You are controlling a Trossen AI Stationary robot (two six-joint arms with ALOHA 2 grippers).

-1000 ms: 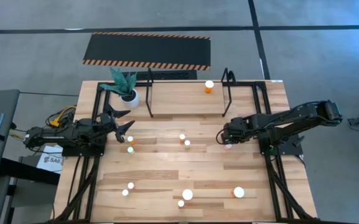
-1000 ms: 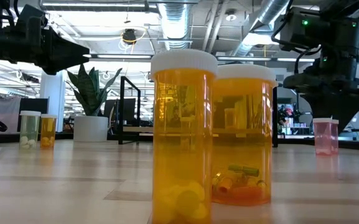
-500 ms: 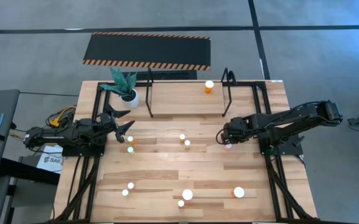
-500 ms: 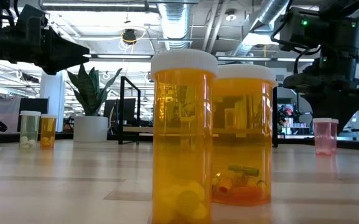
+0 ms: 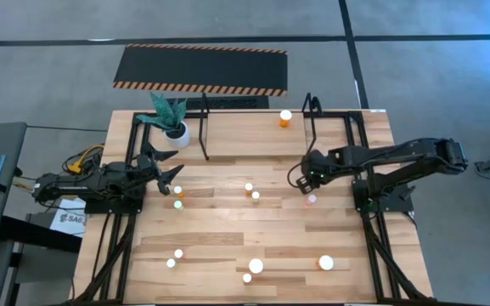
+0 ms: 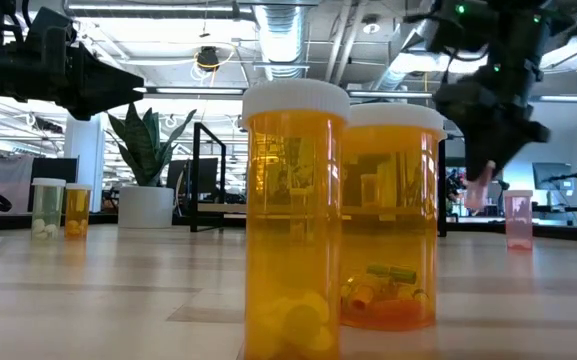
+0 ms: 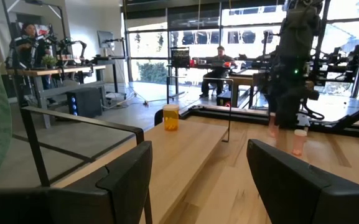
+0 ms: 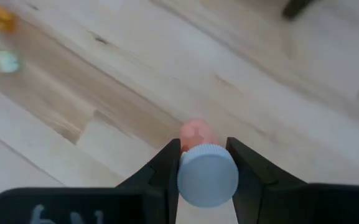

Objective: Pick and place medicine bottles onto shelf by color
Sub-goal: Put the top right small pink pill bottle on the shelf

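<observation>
right gripper (image 8: 204, 163): clamped tight on a pink bottle (image 8: 206, 175) by its white cap, fingers (image 8: 167, 163) on both sides; bottle is lifted clear of the tabletop (image 5: 228, 221), hanging tilted under the gripper in the low view (image 6: 480, 187); sits right of centre over the tabletop in the high view (image 5: 302, 180)
second pink bottle (image 5: 312, 199): upright on the tabletop just beside the right gripper, on the near side; also seen in the low view (image 6: 519, 219) and the left wrist view (image 7: 298, 141)
left gripper (image 5: 170, 178): spread wide, holding nothing, hovering near the left edge of the tabletop, close to two bottles (image 5: 177, 197)
shelf (image 5: 257, 127): black tube frame at the far side of the tabletop; one orange bottle (image 5: 285, 118) stands in it near the right end loop
centre bottles (image 5: 252, 191): two small ones side by side, mid tabletop, between the two grippers
near-edge bottles: two small ones at front left (image 5: 174, 257), three more at front centre to right, incl. larger white-capped ones (image 5: 256, 266) and (image 5: 326, 263)
low view foreground: two large orange bottles (image 6: 296, 215) touching or nearly so, pills inside
plant pot (image 5: 177, 133): white, with green plant, far left, just beside the shelf's left upright
mat (image 5: 200, 70): black, hazard-striped, on the floor beyond the tabletop
person (image 7: 218, 61): seated in the room background, left wrist view
</observation>
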